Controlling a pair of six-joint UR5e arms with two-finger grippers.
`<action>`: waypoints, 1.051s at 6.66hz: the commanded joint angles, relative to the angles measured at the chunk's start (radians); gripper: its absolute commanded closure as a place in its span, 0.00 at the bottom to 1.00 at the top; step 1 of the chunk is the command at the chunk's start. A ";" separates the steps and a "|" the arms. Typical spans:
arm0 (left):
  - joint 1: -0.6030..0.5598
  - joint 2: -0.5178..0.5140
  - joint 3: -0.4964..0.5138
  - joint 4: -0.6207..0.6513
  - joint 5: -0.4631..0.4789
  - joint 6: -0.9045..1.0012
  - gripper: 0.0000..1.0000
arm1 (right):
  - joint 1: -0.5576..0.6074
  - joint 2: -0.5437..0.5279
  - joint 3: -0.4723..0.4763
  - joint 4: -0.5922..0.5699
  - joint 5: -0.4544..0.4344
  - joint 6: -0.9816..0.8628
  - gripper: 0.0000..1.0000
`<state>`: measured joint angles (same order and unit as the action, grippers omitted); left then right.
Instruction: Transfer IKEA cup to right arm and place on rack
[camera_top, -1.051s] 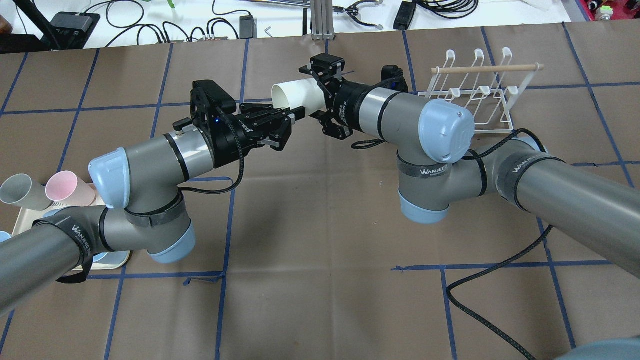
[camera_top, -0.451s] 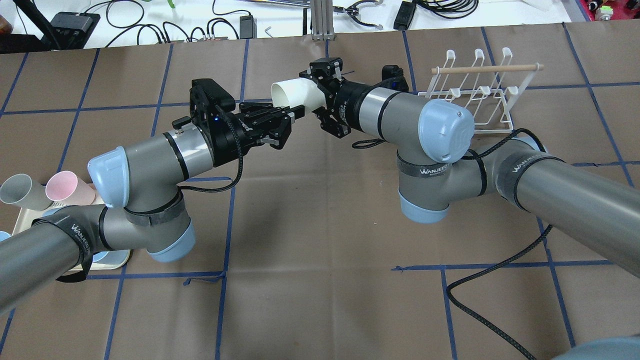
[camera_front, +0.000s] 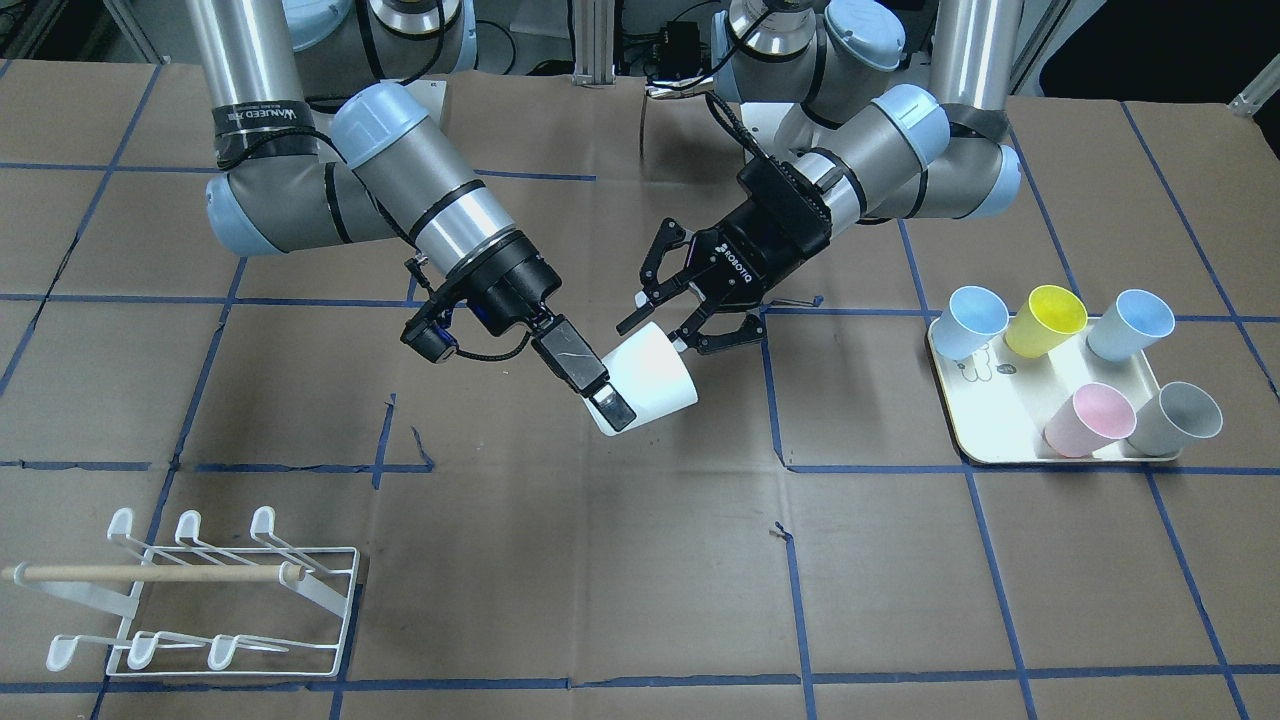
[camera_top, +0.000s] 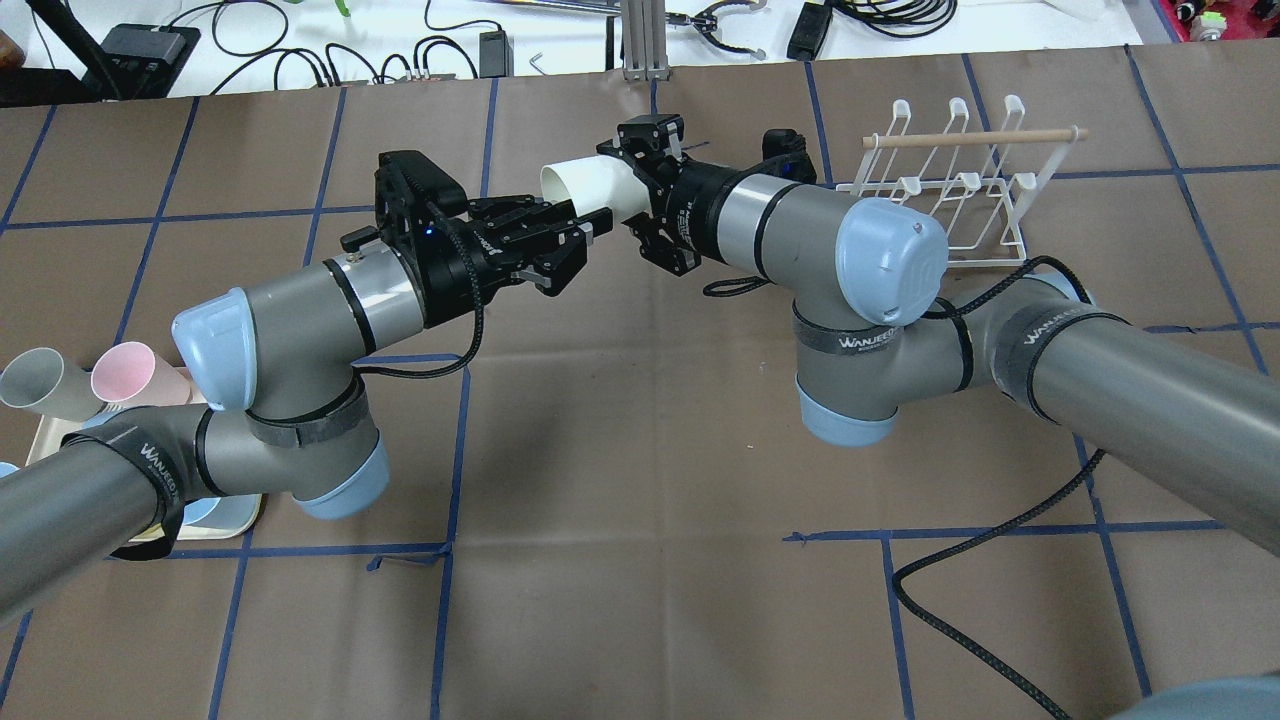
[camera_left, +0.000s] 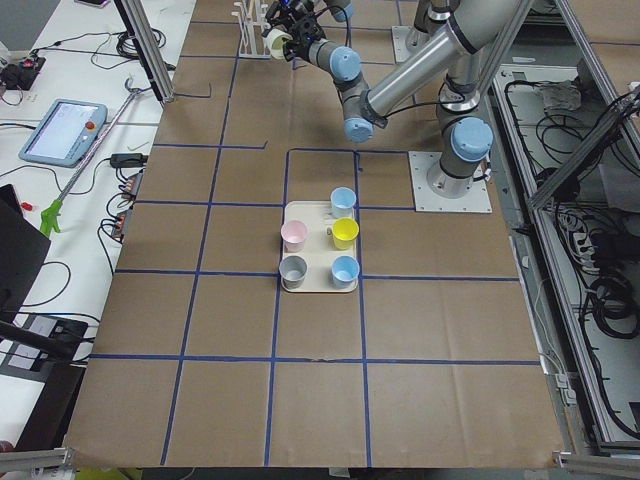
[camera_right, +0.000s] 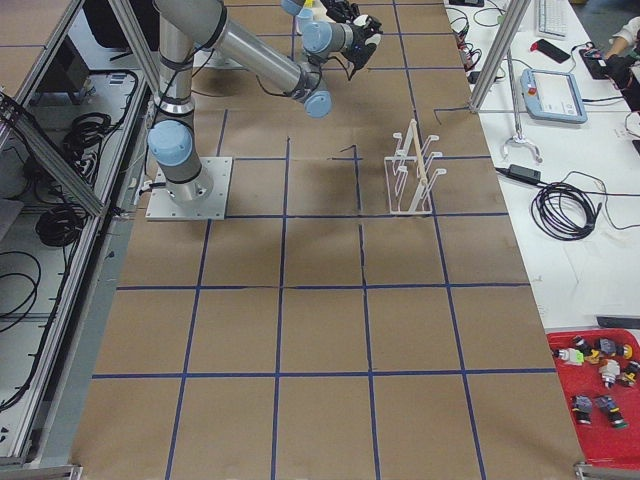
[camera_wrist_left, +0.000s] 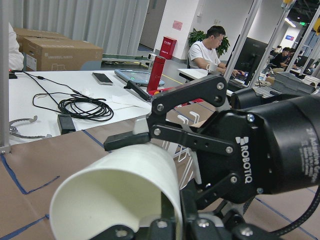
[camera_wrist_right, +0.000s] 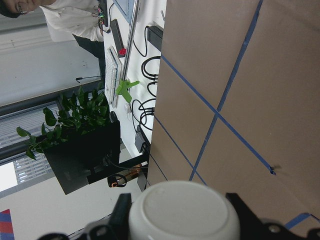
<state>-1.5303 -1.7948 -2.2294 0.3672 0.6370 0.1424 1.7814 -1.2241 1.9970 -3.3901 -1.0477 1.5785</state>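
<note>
While held above the table, the white cup lies on its side, clamped near its base by the right gripper. Left gripper: fingers barely open at the cup's mouth, gripping nothing; whether a tip touches the rim cannot be told. Left wrist view shows the open mouth; right wrist view shows the closed base between two fingers. Rack: well apart, on the table. Front view shows a tray with five coloured cups; overhead, the left arm covers most of them.
</note>
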 joint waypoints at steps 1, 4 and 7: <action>0.007 0.000 0.001 -0.001 -0.002 -0.001 0.01 | 0.000 0.000 -0.001 0.000 0.002 0.000 0.67; 0.115 0.043 -0.036 -0.001 -0.058 -0.001 0.01 | -0.014 0.001 -0.039 -0.001 0.008 -0.005 0.75; 0.248 0.100 -0.072 -0.039 -0.114 -0.001 0.01 | -0.152 -0.008 -0.092 0.003 -0.003 -0.354 0.75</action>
<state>-1.3064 -1.7023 -2.3079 0.3505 0.5227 0.1415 1.6888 -1.2276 1.9224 -3.3897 -1.0480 1.4098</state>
